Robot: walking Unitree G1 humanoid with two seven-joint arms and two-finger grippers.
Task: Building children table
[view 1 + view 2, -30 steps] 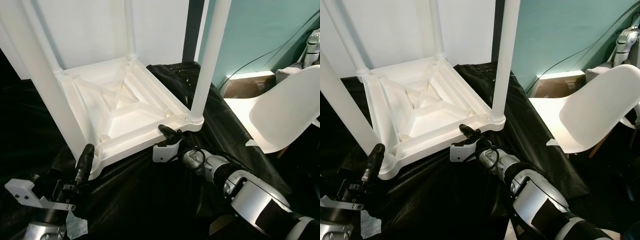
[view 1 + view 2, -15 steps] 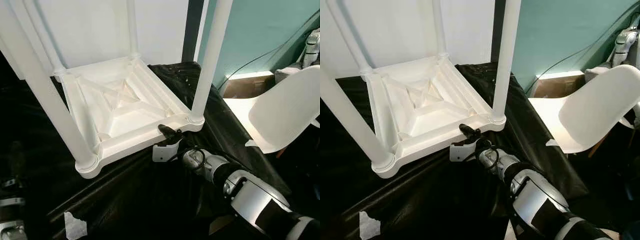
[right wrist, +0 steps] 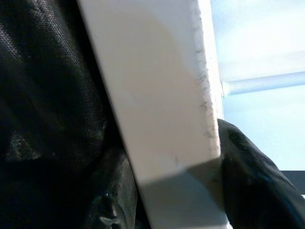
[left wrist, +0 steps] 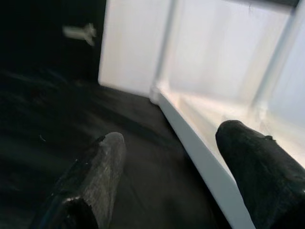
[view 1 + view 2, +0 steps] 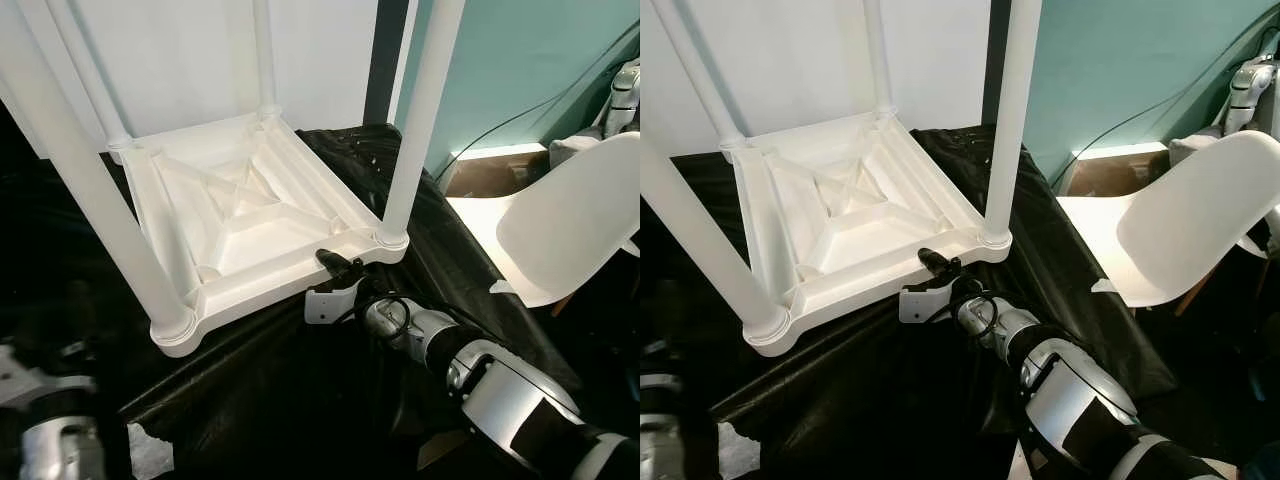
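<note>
Your white children's table [image 5: 240, 215] lies upside down on a black sheet [image 5: 300, 390] covering a worktable, its four round legs [image 5: 420, 110] pointing up. It sits in front of a white wall, with a teal wall to the right.

Your right gripper [image 5: 335, 265] is at the table's near rim, close to the near right leg. One black finger lies over the top of the rim, and the right wrist view shows the white rim edge [image 3: 157, 109] running between the two fingers [image 3: 248, 157], one on each side. So the jaws are closed around the rim, with only the rim's thickness between them.

Your left gripper [image 4: 167, 181] is low on the left, apart from the table. In its wrist view the two fingers stand wide apart with nothing between them, pointing over the black sheet towards the table's side wall [image 4: 205, 157]. The picture is blurred.

A white chair [image 5: 570, 220] stands to the right, well apart from the table.
</note>
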